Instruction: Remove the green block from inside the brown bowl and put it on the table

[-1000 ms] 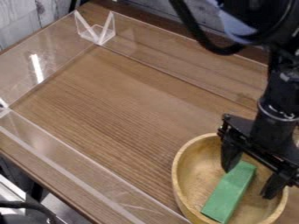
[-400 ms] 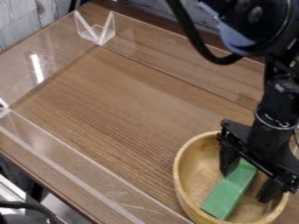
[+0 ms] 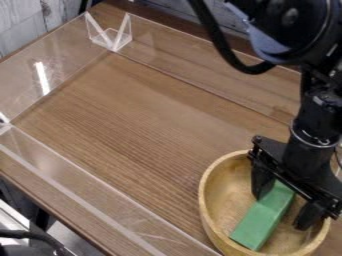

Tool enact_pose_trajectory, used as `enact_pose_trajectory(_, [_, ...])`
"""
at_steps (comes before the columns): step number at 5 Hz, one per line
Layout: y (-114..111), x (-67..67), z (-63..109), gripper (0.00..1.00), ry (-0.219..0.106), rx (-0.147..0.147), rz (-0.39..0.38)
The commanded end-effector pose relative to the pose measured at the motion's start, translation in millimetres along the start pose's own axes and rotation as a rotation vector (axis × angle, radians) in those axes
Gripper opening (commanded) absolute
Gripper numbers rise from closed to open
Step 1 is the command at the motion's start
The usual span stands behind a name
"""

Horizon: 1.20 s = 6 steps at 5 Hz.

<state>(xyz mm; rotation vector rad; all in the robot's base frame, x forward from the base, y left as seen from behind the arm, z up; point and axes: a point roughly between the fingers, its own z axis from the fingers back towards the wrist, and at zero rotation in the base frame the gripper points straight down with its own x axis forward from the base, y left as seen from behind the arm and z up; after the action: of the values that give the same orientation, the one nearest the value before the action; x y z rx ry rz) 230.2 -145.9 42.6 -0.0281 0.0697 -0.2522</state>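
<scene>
The brown bowl (image 3: pixel 219 207) sits at the lower right of the table (image 3: pixel 147 120), partly cut off by the frame edge. Inside it lies the green block (image 3: pixel 261 221), a bright flat bar angled toward the lower left. My gripper (image 3: pixel 290 198) points straight down into the bowl, open, with one black finger (image 3: pixel 263 184) on each side of the block's upper end. The fingers straddle the block without being closed on it.
Low clear acrylic walls (image 3: pixel 80 200) edge the tabletop on the left and front. A small clear acrylic stand (image 3: pixel 108 32) sits at the far left corner. Black cables (image 3: pixel 241 45) hang from the arm above the bowl.
The arm has lowered slightly into the bowl since the earliest frame; since the middle frame nothing has moved. The jaws stay open.
</scene>
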Motion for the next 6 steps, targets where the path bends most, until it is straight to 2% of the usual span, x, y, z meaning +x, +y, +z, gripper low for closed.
enact_pose_trajectory(1, [-1,4.1,-2.6,1.00,-0.025,-0.011,-0.015])
enact_pose_trajectory(2, [-1,3.8,-4.2,0.00,-0.023,-0.016,-0.013])
enact_pose_trajectory(6, [-1,0.7,20.2,0.00,-0.031,-0.058,0.026])
